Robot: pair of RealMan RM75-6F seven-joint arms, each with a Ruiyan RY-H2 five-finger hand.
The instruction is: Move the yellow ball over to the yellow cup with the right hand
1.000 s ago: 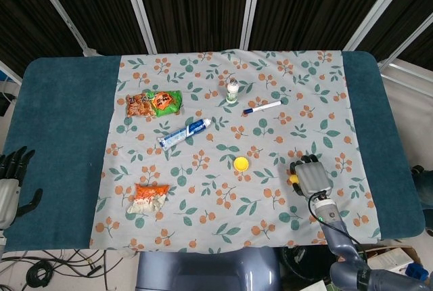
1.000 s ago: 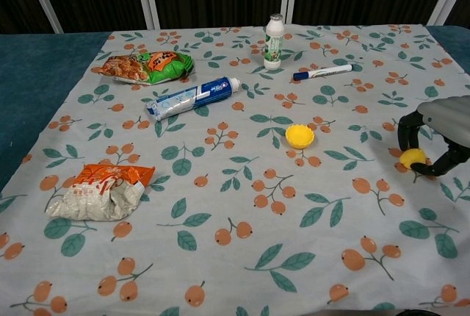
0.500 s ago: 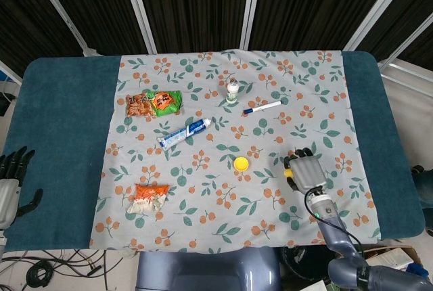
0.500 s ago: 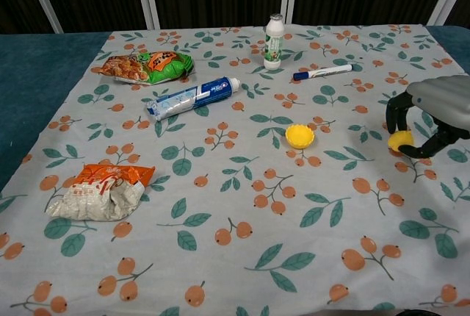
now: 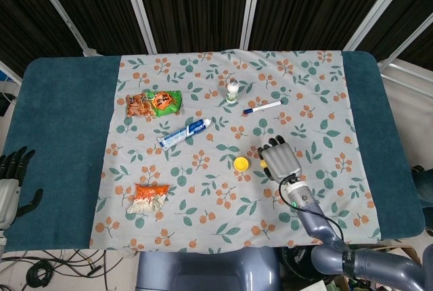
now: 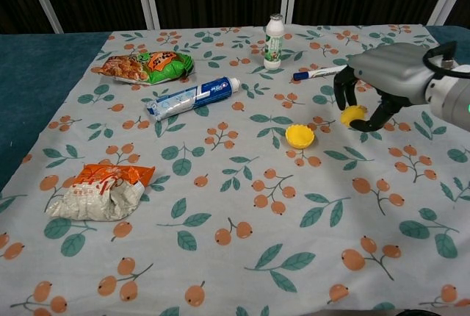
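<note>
The small yellow cup (image 5: 241, 164) (image 6: 299, 135) stands on the flowered cloth near the middle of the table. My right hand (image 5: 279, 160) (image 6: 382, 79) hovers just to the right of it, above the cloth, and grips the yellow ball (image 6: 352, 116) (image 5: 263, 164) in its curled fingers. The ball shows under the fingers, close to the cup but apart from it. My left hand (image 5: 12, 181) hangs off the table's left edge, fingers apart, holding nothing.
A blue-and-white toothpaste tube (image 6: 192, 97), a green-orange snack bag (image 6: 145, 66), a crumpled orange packet (image 6: 101, 190), a small white bottle (image 6: 274, 42) and a marker pen (image 6: 322, 73) lie on the cloth. Teal table surface (image 5: 61, 122) flanks the cloth.
My right hand has lifted the ball and carried it left and away from the front edge, from the right part of the cloth to just beside the cup. The left hand has stayed still.
</note>
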